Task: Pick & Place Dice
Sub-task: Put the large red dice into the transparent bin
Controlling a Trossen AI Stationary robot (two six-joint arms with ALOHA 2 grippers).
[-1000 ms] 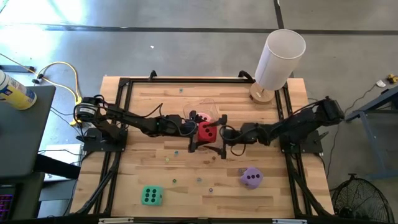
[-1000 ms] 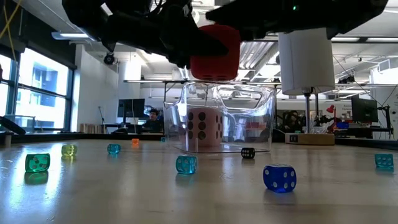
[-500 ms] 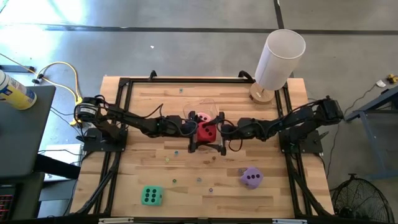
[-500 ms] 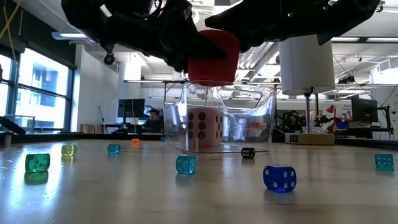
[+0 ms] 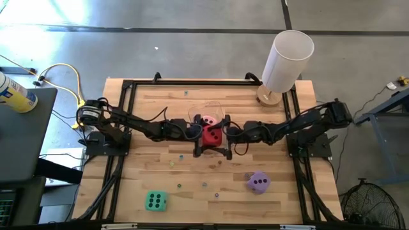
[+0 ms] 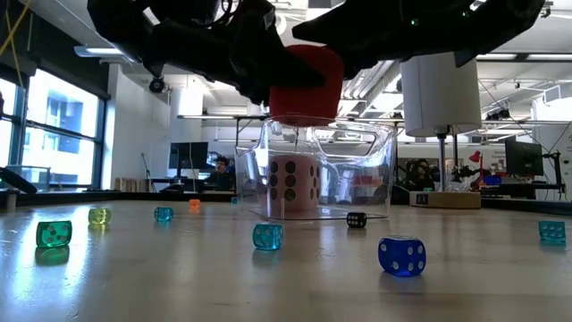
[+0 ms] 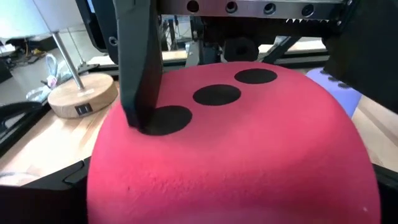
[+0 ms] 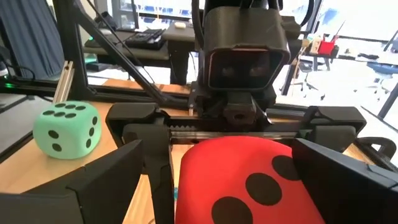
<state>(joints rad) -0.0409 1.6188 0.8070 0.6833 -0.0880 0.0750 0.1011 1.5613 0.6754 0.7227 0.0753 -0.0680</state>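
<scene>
The wooden table (image 5: 153,102) has wide bare board along its far edge and across the near half; a black metal frame (image 5: 128,86) runs just inside its edges. A tall white cylinder lamp on a round wooden base (image 5: 286,61) stands at the far right corner, well apart from the arms. Small coloured plastic dice, among them a blue one (image 6: 401,255) and a teal one (image 6: 267,236), lie scattered over the near boards.

Both arms meet at the table's middle. The left gripper (image 5: 197,135) comes in from the left and is clamped on the soft red cube with dark pips (image 5: 213,135), holding it up in the air; in the left wrist view one dark finger (image 7: 138,68) presses into the cube's top face beside a row of three pips. In the low view the red cube (image 6: 306,85) hangs just above the rim of the clear plastic bin (image 6: 315,170), at its near edge as seen from above.

The right gripper (image 5: 228,134) reaches in from the right, its two fingers spread wide to either side of the red cube (image 8: 249,180); whether they touch it cannot be told.

The soft pink cube (image 6: 290,185) sits inside the bin. The soft green cube (image 5: 155,201) rests near the front left edge, and the soft purple cube (image 5: 258,181) lies front right, both on open board well apart from the arms.
</scene>
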